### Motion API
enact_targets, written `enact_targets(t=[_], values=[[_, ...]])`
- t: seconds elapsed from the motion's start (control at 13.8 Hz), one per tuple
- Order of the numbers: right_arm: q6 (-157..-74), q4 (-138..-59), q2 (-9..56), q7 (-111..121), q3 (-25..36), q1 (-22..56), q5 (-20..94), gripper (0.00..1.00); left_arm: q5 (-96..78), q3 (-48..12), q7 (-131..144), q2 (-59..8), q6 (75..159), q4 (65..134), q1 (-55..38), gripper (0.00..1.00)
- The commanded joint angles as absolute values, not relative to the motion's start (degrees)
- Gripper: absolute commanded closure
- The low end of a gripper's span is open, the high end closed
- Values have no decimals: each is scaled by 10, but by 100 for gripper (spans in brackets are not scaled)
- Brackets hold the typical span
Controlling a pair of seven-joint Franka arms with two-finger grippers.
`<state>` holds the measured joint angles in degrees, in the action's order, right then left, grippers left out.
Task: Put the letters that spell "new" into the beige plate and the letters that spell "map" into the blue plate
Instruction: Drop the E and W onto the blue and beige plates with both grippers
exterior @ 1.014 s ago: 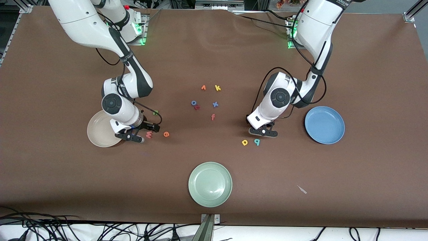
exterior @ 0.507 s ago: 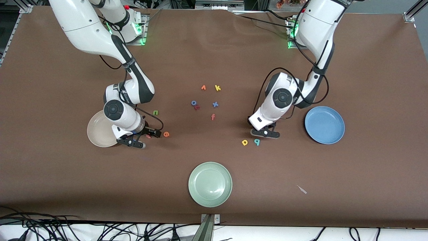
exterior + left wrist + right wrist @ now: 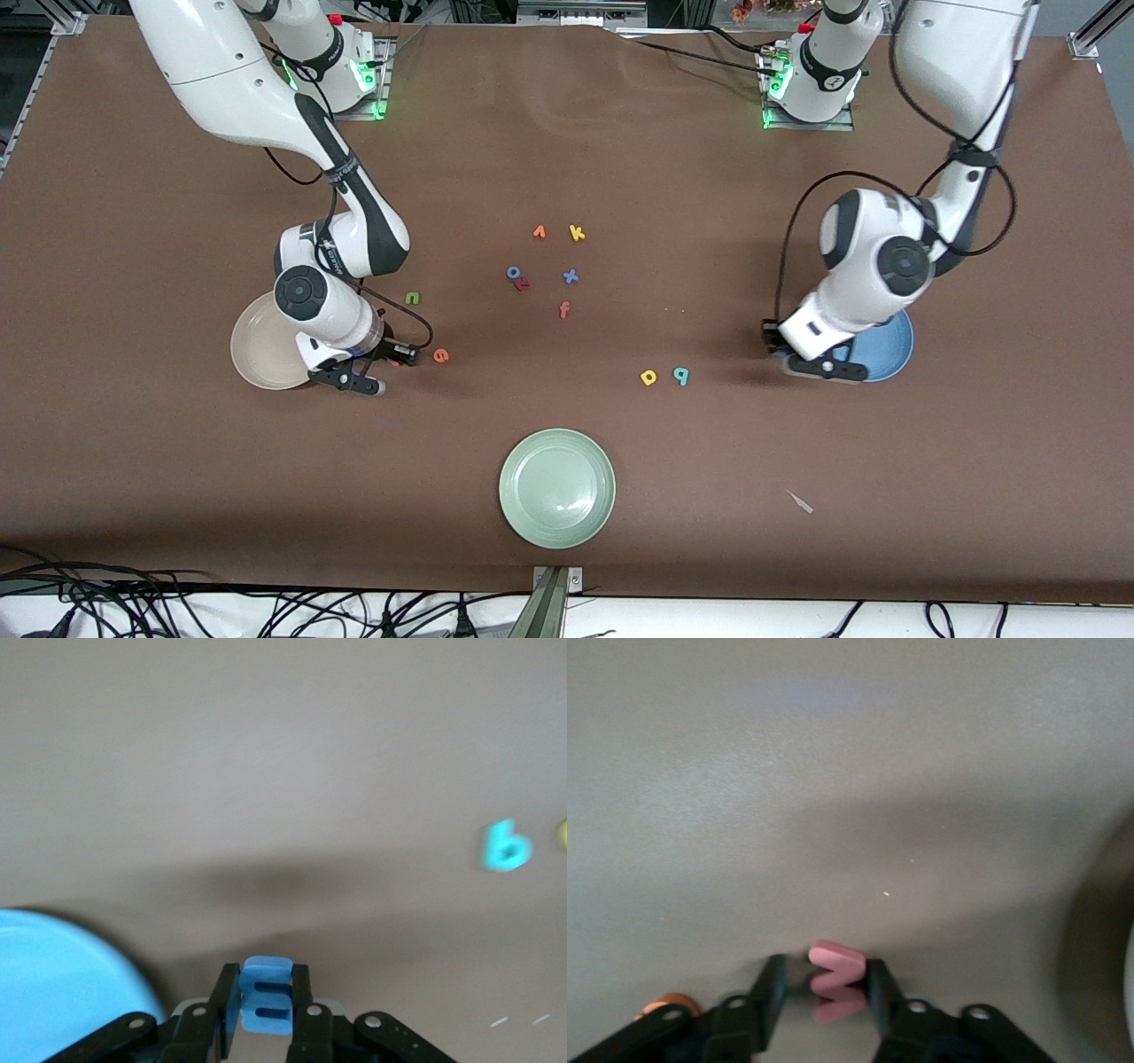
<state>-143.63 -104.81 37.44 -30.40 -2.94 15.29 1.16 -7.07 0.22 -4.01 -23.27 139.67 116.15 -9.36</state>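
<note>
Matt brown table (image 3: 177,496); soft matt foam m (image 3: 266,997); glossy arms.

Pink w (image 3: 835,967) between the black jaws of the right gripper (image 3: 829,990), low over the plain tabletop (image 3: 850,771), orange letter (image 3: 666,1003) beside one jaw.

Open cloth lies between the loose letter cluster (image 3: 549,266) mid-table and the pale green plate (image 3: 556,487) near the front camera; only the yellow a (image 3: 648,377) and teal p (image 3: 680,376) sit there. Right gripper (image 3: 370,370) stands between beige plate (image 3: 261,354) and orange e (image 3: 440,355), green n (image 3: 412,299) near. Left gripper (image 3: 819,359) overhangs the blue plate (image 3: 890,354) rim.
</note>
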Motion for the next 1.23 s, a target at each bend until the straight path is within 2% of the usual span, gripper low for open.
enact_targets(t=[0.0, 0.22, 0.36, 0.43, 0.51, 0.58, 0.65, 0.94, 1.16], values=[[-1432, -1044, 382, -307, -27, 156, 18, 73, -62, 20, -151, -196, 1395, 1211, -41, 97], [-1431, -1043, 382, -308, -27, 156, 18, 81, -62, 77, -255, -206, 1393, 1214, -39, 95], [-1426, -1042, 381, -307, -27, 156, 18, 85, -62, 93, -286, -212, 1394, 1214, -38, 87], [-1419, -1036, 381, -307, -27, 156, 18, 85, -62, 93, -287, -214, 1395, 1212, -38, 72], [-1391, -1021, 380, -306, -26, 156, 18, 85, -62, 93, -287, -214, 1397, 1210, -39, 31], [-1351, -1002, 379, -300, -26, 152, 18, 85, -62, 93, -286, -214, 1398, 1210, -39, 6], [-1320, -998, 374, -285, -25, 149, 15, 85, -62, 93, -287, -213, 1398, 1209, -40, 0], [-1281, -1012, 337, -196, -8, 149, 15, 85, -70, 87, -279, -208, 1398, 1207, -57, 0], [-1281, -1049, 302, -100, 27, 148, 16, 85, -145, 32, -250, -213, 1401, 1196, -76, 1]])
